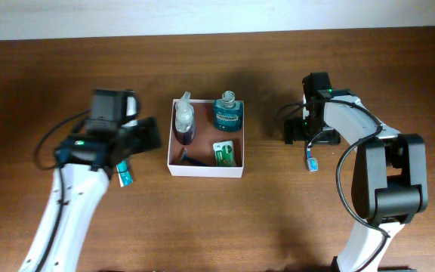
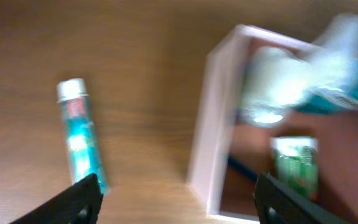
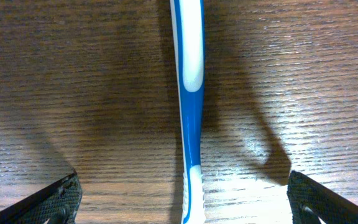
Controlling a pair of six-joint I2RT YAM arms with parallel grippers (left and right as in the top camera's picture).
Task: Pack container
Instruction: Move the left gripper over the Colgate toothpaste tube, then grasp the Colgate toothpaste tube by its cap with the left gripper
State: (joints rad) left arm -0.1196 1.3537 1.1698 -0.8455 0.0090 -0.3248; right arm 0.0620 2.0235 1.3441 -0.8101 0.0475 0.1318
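— Where's the container (image 1: 206, 171) sitting?

— Middle of the table (image 1: 51, 68), between the two arms. A clear pump bottle (image 1: 184, 121) and a teal mouthwash bottle (image 1: 228, 112) stand upright along its far side, and a green packet (image 1: 225, 153) lies flat near the front with something dark and thin beside it that I can't name.

— And the hands?

— The left gripper (image 2: 178, 202) hangs with its fingers wide apart and nothing in them, over the wood beside the box's left wall. A teal tube (image 2: 79, 134), toothpaste I'd guess, lies on the wood just outside that wall. The right gripper (image 3: 185, 199) is spread just as wide above a blue and white toothbrush (image 3: 190, 112), one finger on each side of the handle, neither touching it.

— What worries you?

— Mostly the left side. If it drops too close to the box, a finger could catch the cardboard wall, shove the box and topple those upright bottles. On the right, the handle is slim and lies flat, so the pads might scrape the wood or pinch it off-centre and let it swing. Then there's fitting it in: little floor is left, and a long brush could knock a bottle over.

— What's the surface like?

— Dark brown wood grain, bare, with a soft sheen and the fingers' shadows on it. Beyond the far edge there's only a pale band (image 1: 202, 15), wall or floor I can't tell.
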